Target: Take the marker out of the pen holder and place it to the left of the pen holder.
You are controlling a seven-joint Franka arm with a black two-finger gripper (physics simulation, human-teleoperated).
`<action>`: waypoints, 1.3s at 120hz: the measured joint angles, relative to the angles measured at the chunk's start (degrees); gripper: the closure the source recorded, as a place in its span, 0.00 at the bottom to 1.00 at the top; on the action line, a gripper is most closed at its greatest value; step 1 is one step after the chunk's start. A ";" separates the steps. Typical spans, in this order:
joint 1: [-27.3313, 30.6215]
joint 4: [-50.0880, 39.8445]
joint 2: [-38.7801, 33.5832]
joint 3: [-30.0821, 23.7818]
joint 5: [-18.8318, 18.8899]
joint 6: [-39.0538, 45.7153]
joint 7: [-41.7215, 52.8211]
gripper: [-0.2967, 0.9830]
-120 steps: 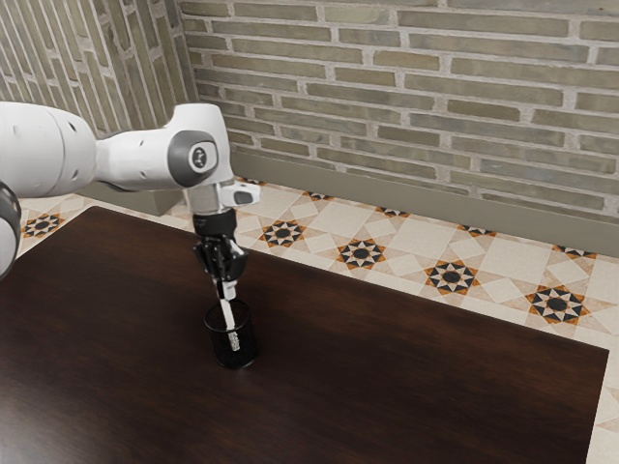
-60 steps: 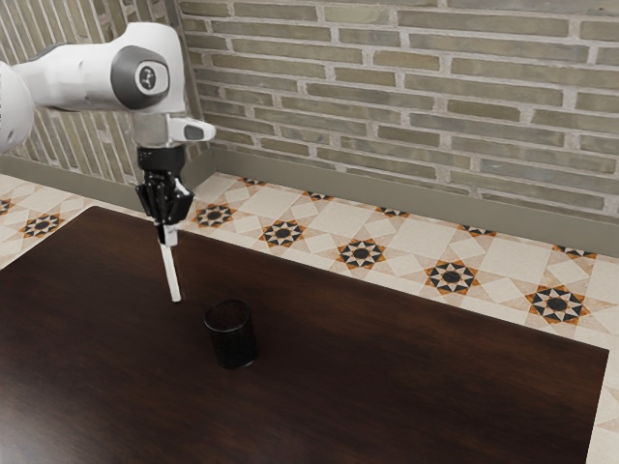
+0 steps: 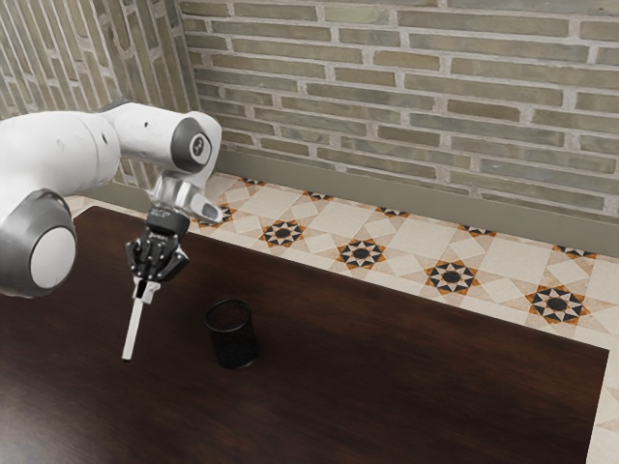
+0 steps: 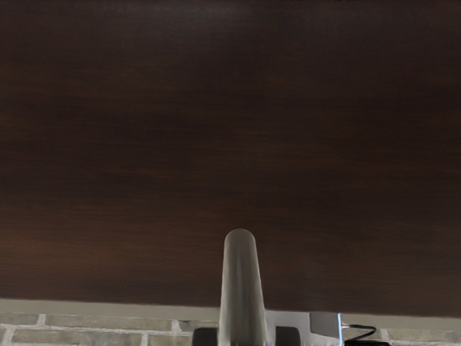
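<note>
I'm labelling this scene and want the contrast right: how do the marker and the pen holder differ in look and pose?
The marker is whitish and slim, while the pen holder is black and much wider. The marker slants downward, held in the jaws; the pen holder stands upright on the table. Both look roughly cylindrical.

Beneath the pincer (image 3: pixel 145 288), a dark wooden worktop (image 3: pixel 387 387) is softly lit; beyond it, cream floor tiles (image 3: pixel 406 262) are patterned with orange-and-black stars and bordered by a grey-brown skirting board (image 3: pixel 387 194) beneath a brick wall (image 3: pixel 435 97).
</note>
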 joint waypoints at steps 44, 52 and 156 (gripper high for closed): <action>0.00 0.59 6.17 -0.03 -0.79 -0.59 -4.66 0.85; 0.00 0.58 6.79 -0.03 -1.00 -0.43 -5.24 0.85; 0.02 -1.87 -20.64 -4.79 -2.64 3.83 -7.98 0.30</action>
